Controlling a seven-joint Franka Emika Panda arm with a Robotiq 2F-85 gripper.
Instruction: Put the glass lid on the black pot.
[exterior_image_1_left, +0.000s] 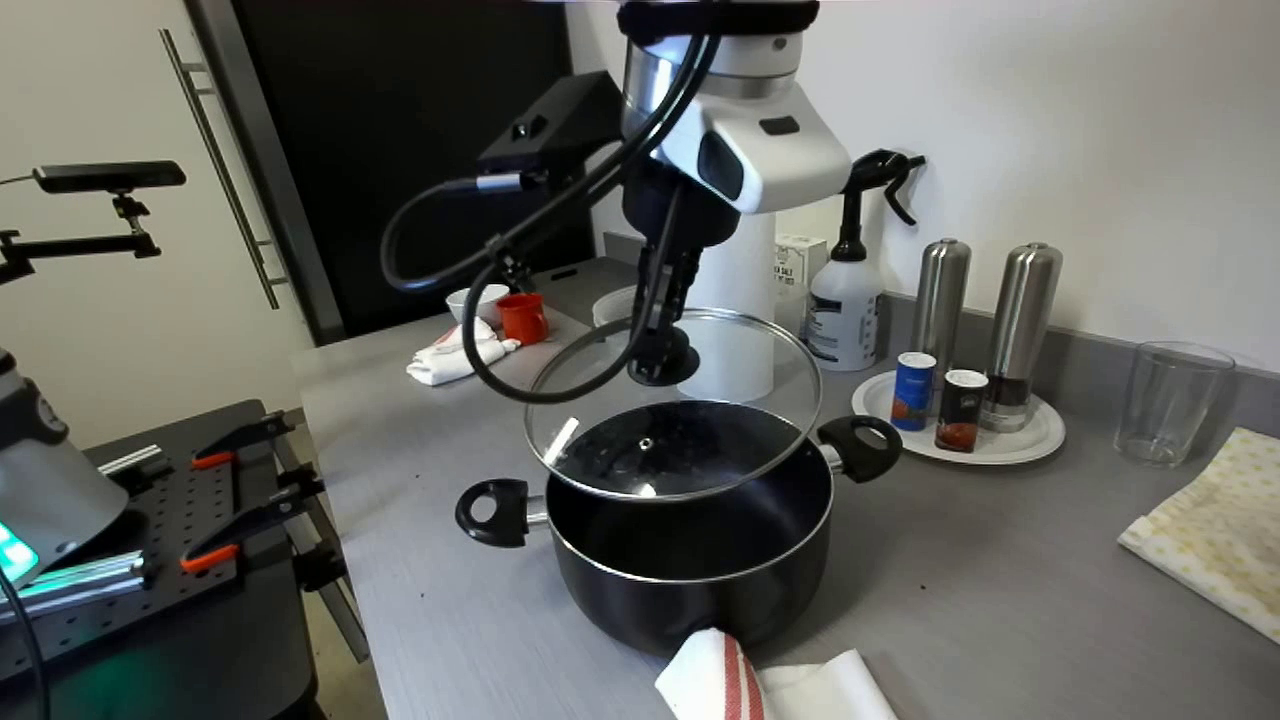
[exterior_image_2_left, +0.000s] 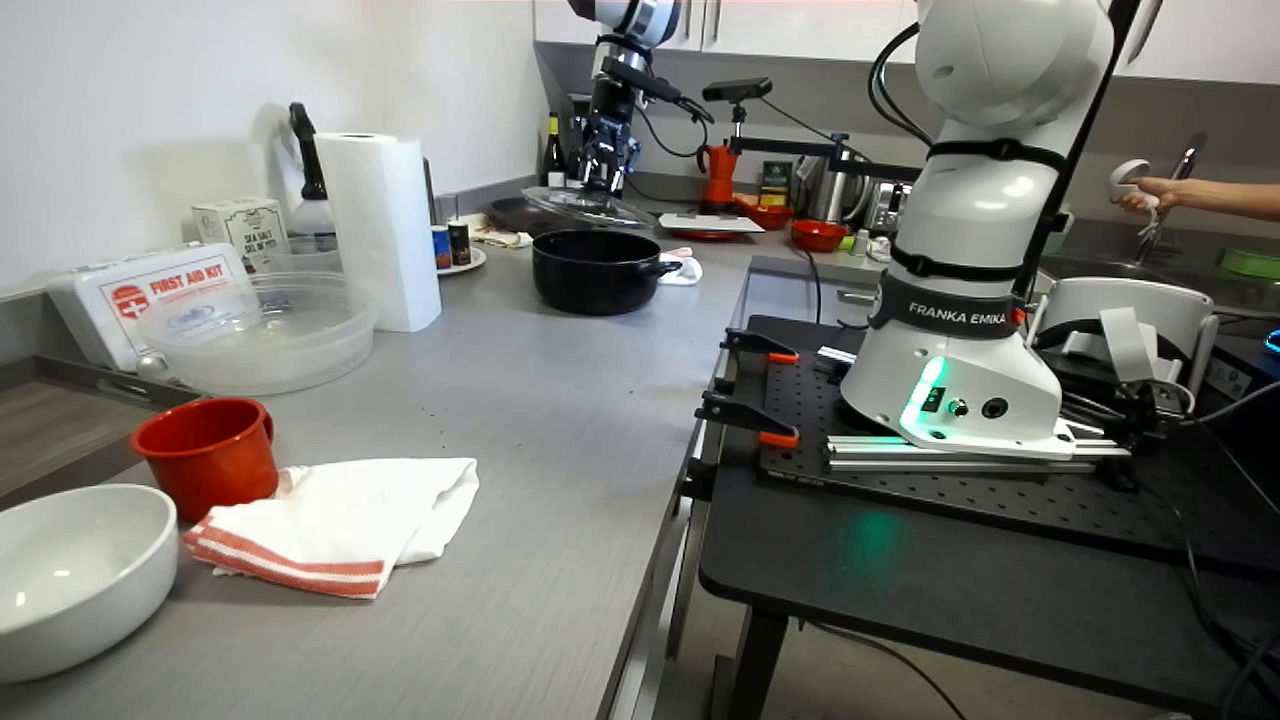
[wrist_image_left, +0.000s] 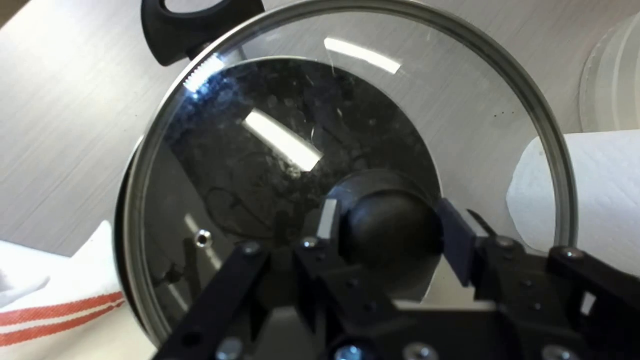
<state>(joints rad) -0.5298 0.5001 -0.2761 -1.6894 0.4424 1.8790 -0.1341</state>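
Note:
The glass lid (exterior_image_1_left: 645, 443) hangs tilted above the black pot (exterior_image_1_left: 690, 610). In an exterior view, the lid (exterior_image_2_left: 588, 207) sits over the pot (exterior_image_2_left: 590, 275), with a small gap. My gripper (exterior_image_1_left: 664, 350) is shut on the lid's black knob. In the wrist view, my gripper (wrist_image_left: 392, 230) has a finger on each side of the knob. There the lid (wrist_image_left: 295, 165) is shifted right of the pot, whose rim shows through the glass and at the lid's left edge. One pot handle (wrist_image_left: 200, 35) shows at the top.
A paper towel roll (exterior_image_1_left: 735, 290) stands behind the pot. A white plate (exterior_image_1_left: 1030, 440) holds metal mills and small shakers. A spray bottle (exterior_image_1_left: 845, 310) and a drinking glass (exterior_image_1_left: 1170, 410) stand near the wall. A striped towel (exterior_image_1_left: 710, 680) lies against the pot's front.

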